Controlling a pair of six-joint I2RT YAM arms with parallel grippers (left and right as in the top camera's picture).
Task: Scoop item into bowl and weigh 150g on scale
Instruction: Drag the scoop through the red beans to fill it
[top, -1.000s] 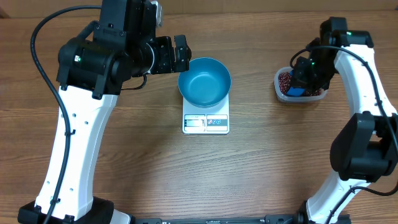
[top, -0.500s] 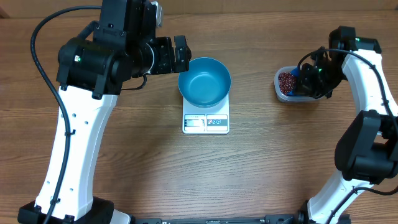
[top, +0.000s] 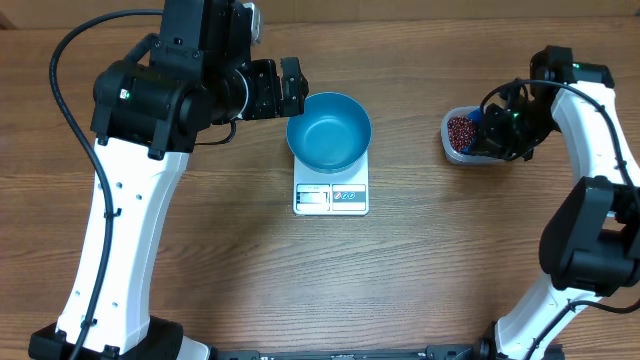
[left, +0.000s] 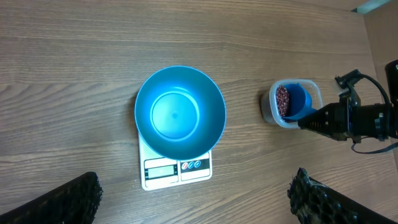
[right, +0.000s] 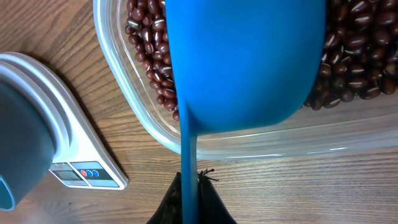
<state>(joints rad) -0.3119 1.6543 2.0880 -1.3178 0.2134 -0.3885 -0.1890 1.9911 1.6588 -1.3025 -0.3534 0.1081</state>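
While right fingers (right: 166, 208) are clamping scoop (right: 249, 62), now shifted right uncovering beans (top: 460, 129), left fingers (left: 68, 199) are hanging apart beside bowl (top: 328, 130) on scale (top: 331, 197).

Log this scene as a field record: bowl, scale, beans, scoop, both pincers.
bowl: teal, empty, on the scale
beans: red-brown, in the clear tub
scoop: blue, over the beans in the tub
left pincer: open, empty, beside the bowl
right pincer: shut on the scoop's handle
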